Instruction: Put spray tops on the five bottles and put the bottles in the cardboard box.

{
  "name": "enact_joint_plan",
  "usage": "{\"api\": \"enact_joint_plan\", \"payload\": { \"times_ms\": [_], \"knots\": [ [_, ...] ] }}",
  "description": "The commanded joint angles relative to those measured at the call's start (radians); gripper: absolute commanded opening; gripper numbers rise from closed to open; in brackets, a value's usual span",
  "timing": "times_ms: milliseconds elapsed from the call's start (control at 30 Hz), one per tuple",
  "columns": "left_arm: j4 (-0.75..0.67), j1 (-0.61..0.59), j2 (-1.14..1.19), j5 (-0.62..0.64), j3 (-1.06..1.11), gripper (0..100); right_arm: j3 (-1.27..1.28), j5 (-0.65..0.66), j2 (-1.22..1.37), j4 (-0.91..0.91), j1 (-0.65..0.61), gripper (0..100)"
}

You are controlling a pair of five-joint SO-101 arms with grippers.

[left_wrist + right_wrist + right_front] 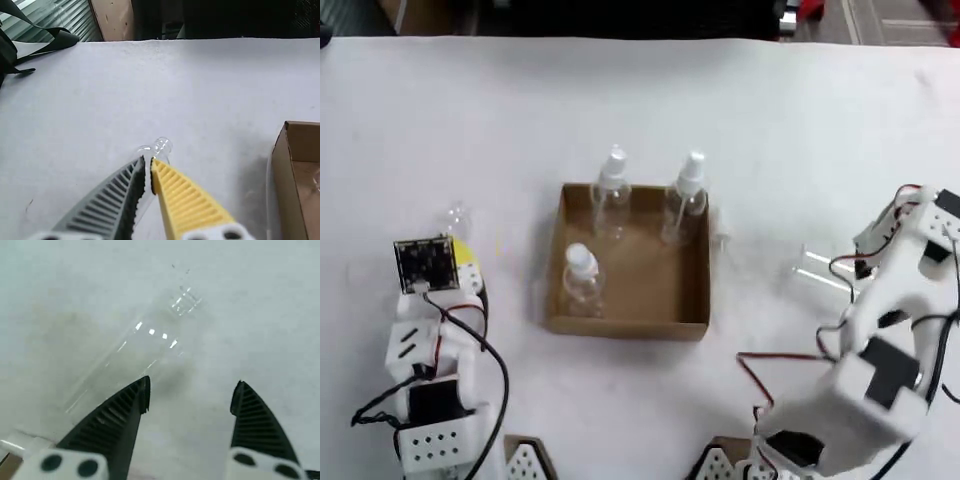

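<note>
Right gripper (192, 385) wide over a bare bottle (145, 340) right of box (625, 325); left gripper (148, 161) narrow; three topped bottles (583, 275) boxed, two left.

Brown box (625, 322); clear bottles (611, 208); white spray tops (692, 168).

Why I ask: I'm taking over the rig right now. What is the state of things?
Left tool: shut on a bare bottle, left of the box.
Right tool: open over a lying bottle, also bare, on the table right of the box.
Done: three topped bottles stand in the box.
Left: top both bare ones and box them.
</note>
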Motion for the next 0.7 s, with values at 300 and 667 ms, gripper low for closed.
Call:
{"api": "enact_joint_plan", "payload": {
  "times_ms": [300, 667],
  "knots": [
    [0.006, 0.015, -0.019, -0.014, -0.023, 3, -0.376, 0.063, 0.094, 0.303, -0.036, 24.3],
    [0.006, 0.035, -0.019, -0.015, -0.023, 3, -0.399, -0.153, 0.194, 0.202, -0.065, 24.1]
  ]
}}
